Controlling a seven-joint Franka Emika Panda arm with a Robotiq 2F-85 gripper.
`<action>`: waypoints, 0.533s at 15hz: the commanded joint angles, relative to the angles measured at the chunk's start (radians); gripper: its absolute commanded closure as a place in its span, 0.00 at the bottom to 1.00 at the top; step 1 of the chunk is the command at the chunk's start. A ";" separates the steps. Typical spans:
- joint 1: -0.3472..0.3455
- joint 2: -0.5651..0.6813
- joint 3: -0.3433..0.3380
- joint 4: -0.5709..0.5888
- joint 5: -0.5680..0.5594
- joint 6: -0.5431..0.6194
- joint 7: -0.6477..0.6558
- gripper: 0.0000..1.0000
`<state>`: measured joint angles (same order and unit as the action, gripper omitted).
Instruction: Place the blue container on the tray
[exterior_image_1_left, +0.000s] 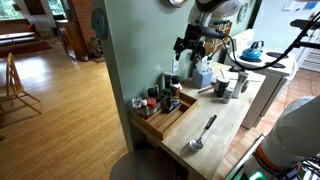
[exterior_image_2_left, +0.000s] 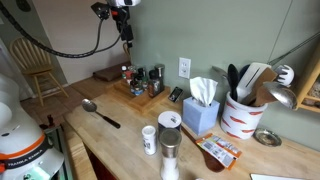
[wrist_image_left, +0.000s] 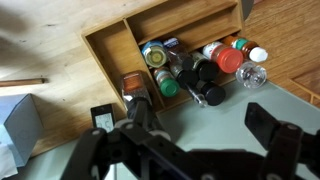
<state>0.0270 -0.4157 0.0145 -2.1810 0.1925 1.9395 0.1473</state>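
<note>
The long, shallow tray (wrist_image_left: 112, 55) of light brown wood has low raised sides and an inner divider. One compartment lies bare. The adjoining part holds a cluster of small dark spice jars (wrist_image_left: 195, 72) with round red, green and white caps.

The small, pale blue, whitish upright container (exterior_image_2_left: 149, 140) is cylindrical and smooth. It stands on the light wooden surface (exterior_image_2_left: 115, 138) at lower centre of an exterior view, just beside a grinder with a grey metal top (exterior_image_2_left: 170, 121) and well apart from the tray.

The black end effector (exterior_image_2_left: 127, 42) hangs at upper left above the tray. Its fingers are spread wide and released, holding and touching nothing.
</note>
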 joint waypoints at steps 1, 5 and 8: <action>-0.058 -0.040 -0.045 -0.079 -0.008 0.009 0.001 0.00; -0.140 -0.063 -0.115 -0.186 -0.029 0.019 -0.012 0.00; -0.218 -0.063 -0.165 -0.256 -0.040 0.051 0.024 0.00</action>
<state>-0.1303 -0.4437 -0.1160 -2.3465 0.1719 1.9428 0.1381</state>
